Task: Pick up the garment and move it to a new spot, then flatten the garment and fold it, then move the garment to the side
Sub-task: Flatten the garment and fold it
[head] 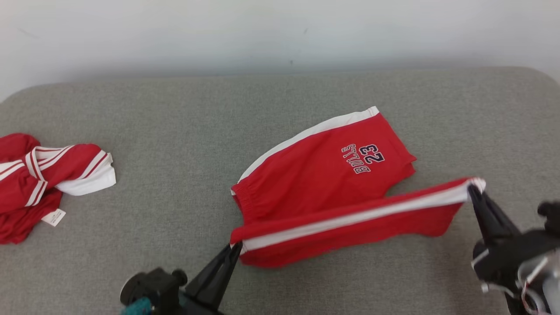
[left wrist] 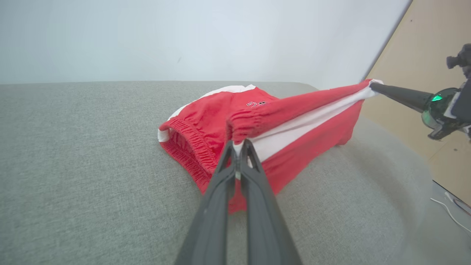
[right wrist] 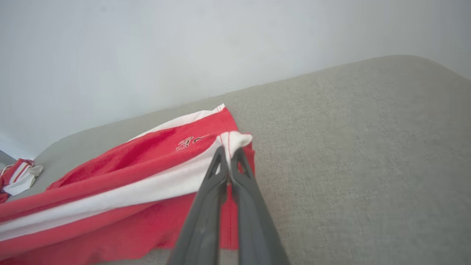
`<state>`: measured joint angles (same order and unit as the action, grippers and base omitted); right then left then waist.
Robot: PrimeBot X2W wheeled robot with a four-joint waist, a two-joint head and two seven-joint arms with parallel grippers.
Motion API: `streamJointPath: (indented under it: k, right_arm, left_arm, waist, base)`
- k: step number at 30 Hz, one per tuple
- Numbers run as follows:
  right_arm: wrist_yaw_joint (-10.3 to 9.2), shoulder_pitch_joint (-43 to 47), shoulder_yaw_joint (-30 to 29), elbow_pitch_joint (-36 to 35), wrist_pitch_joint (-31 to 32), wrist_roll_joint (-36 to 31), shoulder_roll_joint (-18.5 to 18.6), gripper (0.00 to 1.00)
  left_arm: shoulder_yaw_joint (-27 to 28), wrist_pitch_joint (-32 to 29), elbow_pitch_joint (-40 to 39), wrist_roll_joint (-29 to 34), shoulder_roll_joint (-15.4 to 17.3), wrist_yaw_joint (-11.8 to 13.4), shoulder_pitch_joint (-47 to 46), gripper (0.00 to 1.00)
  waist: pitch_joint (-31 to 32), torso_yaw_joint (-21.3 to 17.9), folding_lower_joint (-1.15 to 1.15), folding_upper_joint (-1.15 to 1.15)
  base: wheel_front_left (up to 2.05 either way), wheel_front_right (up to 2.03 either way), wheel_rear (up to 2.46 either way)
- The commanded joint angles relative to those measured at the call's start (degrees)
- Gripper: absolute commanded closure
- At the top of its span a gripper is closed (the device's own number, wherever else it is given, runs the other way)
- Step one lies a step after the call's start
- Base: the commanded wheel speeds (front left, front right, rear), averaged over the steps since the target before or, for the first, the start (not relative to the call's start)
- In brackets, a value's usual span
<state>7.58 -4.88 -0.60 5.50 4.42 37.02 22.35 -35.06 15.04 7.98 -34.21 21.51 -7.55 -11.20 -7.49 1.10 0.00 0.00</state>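
Head view: the shorts (head: 323,175) lie on the grey surface (head: 175,131), with their near striped edge lifted. The left claw (head: 236,247) is clamped on the waistband corner of the shorts and the right claw (head: 472,189) on the hem corner.

Left wrist view: the left claw (left wrist: 239,143) grips the shorts (left wrist: 206,117) at the waistband.

Right wrist view: the right claw (right wrist: 229,151) pinches the white hem of the shorts (right wrist: 110,198).

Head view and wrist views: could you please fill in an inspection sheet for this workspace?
Surface: grey fabric surface, rounded corners.
Job's things: red shorts, near edge lifted taut, rest lying flat.
Clutter: crumpled red-and-white garment at the left.
Pincers: left pincer shut on the waistband corner; right pincer shut on the hem corner.
Cables: white cable, off the surface.
Surroundings: pale wall; wooden panel.
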Motion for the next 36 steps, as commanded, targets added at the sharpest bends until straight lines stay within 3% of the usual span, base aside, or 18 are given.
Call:
streamJointPath:
  k: [1,10,17,27,36]
  right_arm:
    - [-0.18,-3.2,0.9,1.6,-0.1,-0.5,0.8,1.00]
    - [-0.18,-23.8,8.7,17.7,-0.6,-1.7,4.4,1.00]
    - [-0.18,-37.9,14.2,31.0,-2.6,-2.2,4.8,1.00]
    - [-0.18,-51.8,20.2,46.3,-7.2,-3.7,1.5,1.00]
    - [-0.18,-57.6,24.4,56.3,-8.8,-3.8,0.0,1.00]
  left_arm:
    - [-0.3,0.2,1.0,-0.5,0.0,0.2,-2.2,1.00]
    - [-1.7,0.2,6.6,-3.4,-1.0,0.2,-12.7,1.00]
    - [-1.4,0.2,10.6,-4.2,-2.2,0.2,-18.8,1.00]
    - [-2.4,0.2,15.5,-5.4,-4.4,0.2,-25.2,1.00]
    - [-5.5,0.2,19.9,-6.2,-6.1,0.2,-29.1,1.00]
  waist:
    - [-1.3,1.0,0.00,0.00]
    - [-5.8,2.6,0.00,0.00]
    - [-9.6,4.0,0.00,0.00]
    - [-13.9,6.3,0.00,0.00]
    - [-15.0,7.1,0.00,0.00]
  base:
    - [0.00,0.00,0.00]
    - [0.00,0.00,0.00]
    - [0.00,0.00,0.00]
    - [0.00,0.00,0.00]
    - [0.00,0.00,0.00]
